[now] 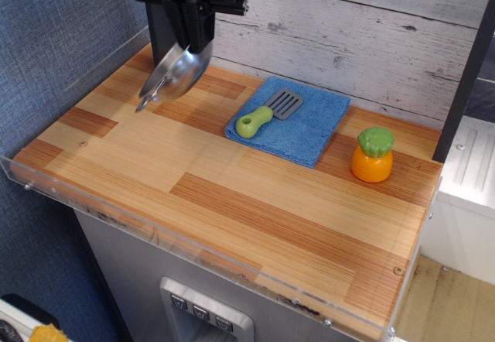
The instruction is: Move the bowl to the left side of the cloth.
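Observation:
The shiny steel bowl (179, 73) hangs tilted in the air, its rim pinched by my gripper (188, 44), with a wire loop handle hanging at its lower left. It is held above the back left part of the wooden table, to the left of the blue cloth (298, 120). The cloth lies flat near the back wall. A green-handled spatula (267, 114) rests on the cloth's left part. My gripper is shut on the bowl's rim and comes down from the top edge of the view.
An orange toy with a green top (372, 155) stands to the right of the cloth. A dark post (158, 29) stands at the back left, just behind my gripper. A clear plastic lip (155, 237) runs along the table's front and left edges.

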Controlling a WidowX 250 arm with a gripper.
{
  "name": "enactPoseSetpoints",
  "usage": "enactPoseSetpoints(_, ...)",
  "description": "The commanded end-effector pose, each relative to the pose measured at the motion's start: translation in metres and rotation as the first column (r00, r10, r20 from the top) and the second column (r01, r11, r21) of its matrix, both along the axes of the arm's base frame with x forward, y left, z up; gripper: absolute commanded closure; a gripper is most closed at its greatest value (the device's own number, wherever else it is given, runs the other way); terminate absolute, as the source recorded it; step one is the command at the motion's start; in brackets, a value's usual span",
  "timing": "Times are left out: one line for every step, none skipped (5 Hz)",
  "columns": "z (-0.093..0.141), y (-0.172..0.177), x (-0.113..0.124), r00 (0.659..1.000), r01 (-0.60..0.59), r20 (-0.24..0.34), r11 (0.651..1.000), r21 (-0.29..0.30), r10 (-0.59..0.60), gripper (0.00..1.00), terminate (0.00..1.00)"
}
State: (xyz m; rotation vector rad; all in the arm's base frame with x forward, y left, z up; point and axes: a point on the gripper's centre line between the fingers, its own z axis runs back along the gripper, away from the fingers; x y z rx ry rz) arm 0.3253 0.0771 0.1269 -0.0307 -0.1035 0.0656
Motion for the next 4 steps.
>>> enactPoseSetpoints(-0.021, 0.018, 0.018, 0.998, 0.008, -0.061, 1.000, 0.019, -0.007, 1.00, 0.00)
enactPoseSetpoints(-0.032, 0.022, 0.017, 0.996, 0.002, -0.085, 1.000, 0.005, -0.002, 1.00, 0.00)
enactPoseSetpoints(-0.035, 0.023, 0.014, 0.996, -0.007, -0.094, 1.000, 0.004, 0.008, 1.00, 0.00)
enactPoseSetpoints(-0.042, 0.023, 0.009, 0.993, -0.035, -0.111, 0.999, -0.012, 0.033, 1.00, 0.00)
